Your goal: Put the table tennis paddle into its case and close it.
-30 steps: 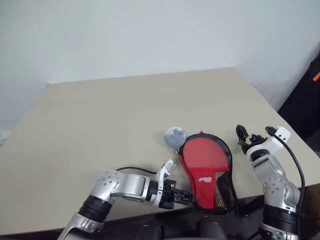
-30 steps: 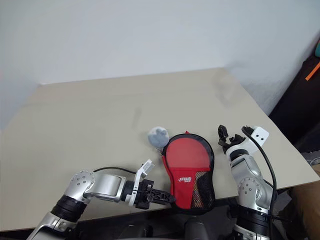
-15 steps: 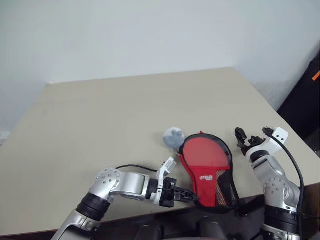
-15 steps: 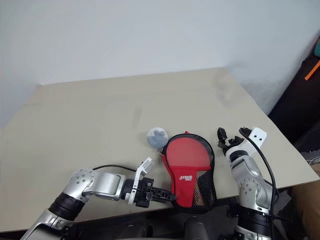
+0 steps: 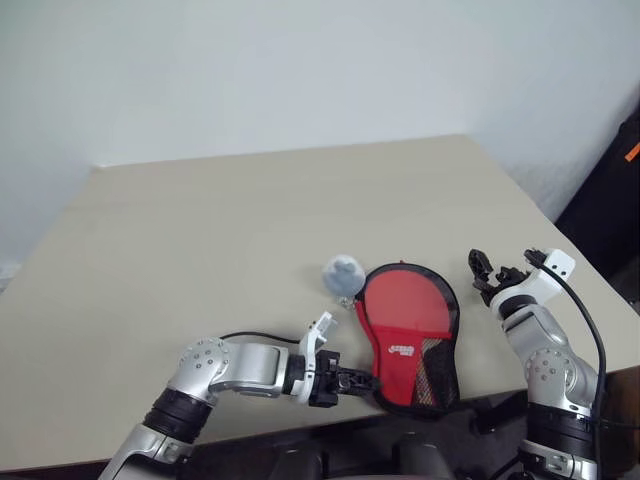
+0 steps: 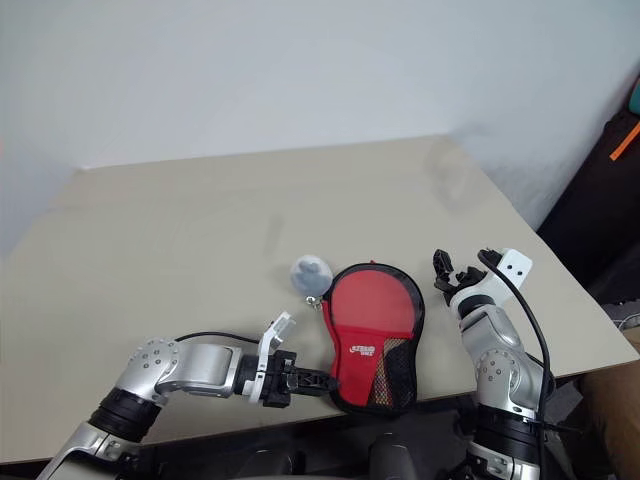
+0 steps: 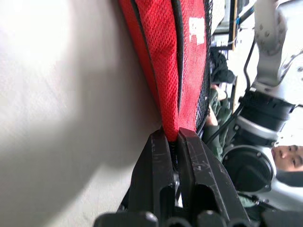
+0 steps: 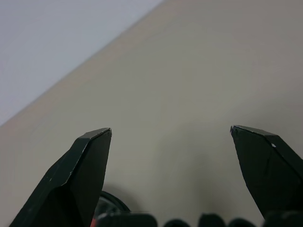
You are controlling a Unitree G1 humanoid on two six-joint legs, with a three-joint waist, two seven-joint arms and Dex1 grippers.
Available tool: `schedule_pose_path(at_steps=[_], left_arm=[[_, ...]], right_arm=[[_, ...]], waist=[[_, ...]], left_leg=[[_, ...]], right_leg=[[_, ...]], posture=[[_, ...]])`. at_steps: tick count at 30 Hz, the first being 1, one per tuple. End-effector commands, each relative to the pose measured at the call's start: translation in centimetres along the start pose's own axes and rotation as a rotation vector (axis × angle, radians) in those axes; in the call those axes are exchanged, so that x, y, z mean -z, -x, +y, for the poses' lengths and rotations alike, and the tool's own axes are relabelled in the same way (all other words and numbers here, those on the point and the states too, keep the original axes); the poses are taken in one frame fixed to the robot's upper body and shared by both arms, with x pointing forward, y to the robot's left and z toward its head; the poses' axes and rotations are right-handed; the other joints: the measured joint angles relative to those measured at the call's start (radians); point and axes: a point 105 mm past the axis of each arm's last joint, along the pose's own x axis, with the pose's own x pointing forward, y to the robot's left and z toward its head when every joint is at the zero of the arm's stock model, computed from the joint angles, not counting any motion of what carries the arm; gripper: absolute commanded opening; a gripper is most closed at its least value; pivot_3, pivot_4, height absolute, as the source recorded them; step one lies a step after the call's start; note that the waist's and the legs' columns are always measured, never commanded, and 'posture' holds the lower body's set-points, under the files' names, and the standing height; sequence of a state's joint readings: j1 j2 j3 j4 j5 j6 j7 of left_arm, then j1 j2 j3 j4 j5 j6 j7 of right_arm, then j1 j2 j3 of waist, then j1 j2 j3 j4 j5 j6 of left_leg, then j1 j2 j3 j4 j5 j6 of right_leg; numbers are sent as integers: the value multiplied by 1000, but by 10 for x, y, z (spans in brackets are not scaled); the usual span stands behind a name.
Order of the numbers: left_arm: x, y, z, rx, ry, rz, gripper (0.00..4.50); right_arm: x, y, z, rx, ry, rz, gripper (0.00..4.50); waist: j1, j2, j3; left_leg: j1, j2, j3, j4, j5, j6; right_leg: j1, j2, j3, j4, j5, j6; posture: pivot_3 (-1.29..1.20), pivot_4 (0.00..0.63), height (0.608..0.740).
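Case [image 5: 408, 335] lies flat near table's [image 5: 200, 240] front edge, red paddle [image 6: 368, 305] inside, long axis running front-to-back. Left gripper [image 7: 173, 142] nearest, at case's lower left rim, fingers pinching red edge. Right gripper [image 8: 170, 135] gaping, empty, just beside case's right.

A beige tabletop [image 5: 220, 220] carries the case [image 5: 408, 338] (near its front edge), a grey-white fuzzy ball [image 5: 342, 272] touching it.

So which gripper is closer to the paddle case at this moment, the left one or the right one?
Left. The left gripper pinches the lower edge of the paddle case. The right gripper hangs open, apart, beside its upper right side.
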State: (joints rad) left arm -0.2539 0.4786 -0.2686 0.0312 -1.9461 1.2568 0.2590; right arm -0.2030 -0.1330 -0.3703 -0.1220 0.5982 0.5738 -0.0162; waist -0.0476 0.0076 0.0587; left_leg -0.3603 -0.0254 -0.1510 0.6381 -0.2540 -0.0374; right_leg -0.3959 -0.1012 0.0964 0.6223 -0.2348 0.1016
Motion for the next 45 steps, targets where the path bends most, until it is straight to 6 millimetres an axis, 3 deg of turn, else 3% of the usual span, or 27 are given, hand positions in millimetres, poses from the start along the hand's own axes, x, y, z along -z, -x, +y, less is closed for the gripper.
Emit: schedule_pose_path(at_steps=[1,2,6,8,15,16,20,23,24,26,30,34,41,45], left_arm=[[-19,7,-10,54,2,-67,1461],[-22,8,-8,34,6,-80,1785],[-23,7,-9,31,2,-75,1785],[-24,7,-11,37,-4,-81,2085],[-32,13,-8,11,-4,-78,4321],[-34,15,-6,4,1,-75,4478],[-37,33,-6,-117,-256,-33,4478],[-44,45,-10,-112,-347,-53,4478],[-49,49,-13,-107,-391,-75,4478],[-67,54,-26,-122,-640,-226,4478],[-70,46,-54,-20,-1064,-361,4478],[-68,24,-60,67,-1137,-385,4478],[-78,-25,-25,-110,-1401,-355,4478],[-58,-33,8,-134,-1488,-235,4478]], right_arm=[[-18,-3,14,-54,-3,-72,4367],[-18,-2,14,-55,-3,-72,4367],[-18,-1,12,-53,-4,-73,4367],[-18,0,11,-50,-4,-73,4367],[-23,2,12,-53,-5,-88,4367],[-24,2,12,-56,-5,-91,4367],[-31,5,15,-89,2,-109,4367],[-32,6,15,-94,-2,-113,4367],[-32,6,16,-97,-2,-113,4367],[-32,5,19,-114,7,-108,4367],[-33,-1,21,-112,32,-116,4367],[-38,-7,26,-124,39,-131,4367],[-41,-10,26,-120,63,-139,4367],[-43,-9,25,-114,70,-143,4367]], waist=[[0,0,0],[0,0,0],[0,0,0],[0,0,0],[0,0,0],[0,0,0],[-5,0,0],[-5,0,0],[-4,0,0],[-5,0,0],[-3,0,0],[0,-1,1],[-1,-1,1],[-3,-1,1]], left_leg=[[0,0,0,0,0,0],[0,0,0,0,0,0],[0,0,0,0,0,0],[0,0,0,-1,0,0],[0,0,0,-1,0,0],[0,0,0,-1,0,0],[-1,0,0,-1,0,0],[0,0,1,-5,1,-1],[0,0,2,-6,1,-1],[-1,0,1,-7,1,-2],[-2,0,3,-7,2,-3],[-2,1,4,-7,2,-1],[-2,0,3,-6,3,0],[-2,1,3,-7,3,0]], right_leg=[[0,0,0,0,0,0],[0,0,0,0,0,0],[0,0,0,0,1,2],[0,0,0,0,1,2],[-1,0,0,0,1,2],[-1,0,0,0,1,2],[-1,0,0,0,0,1],[-3,0,1,0,0,1],[-3,0,1,0,1,1],[-5,0,1,0,1,1],[-7,0,2,-1,1,-1],[-6,0,2,-1,1,-1],[-4,0,2,-1,2,2],[-5,0,2,-1,3,2]], posture=[[0,0,740],[0,0,740],[0,0,740],[0,0,740],[0,0,740],[0,0,740],[0,0,740],[0,0,740],[0,0,740],[0,0,740],[0,0,740],[0,0,740],[0,0,740],[0,0,740]])
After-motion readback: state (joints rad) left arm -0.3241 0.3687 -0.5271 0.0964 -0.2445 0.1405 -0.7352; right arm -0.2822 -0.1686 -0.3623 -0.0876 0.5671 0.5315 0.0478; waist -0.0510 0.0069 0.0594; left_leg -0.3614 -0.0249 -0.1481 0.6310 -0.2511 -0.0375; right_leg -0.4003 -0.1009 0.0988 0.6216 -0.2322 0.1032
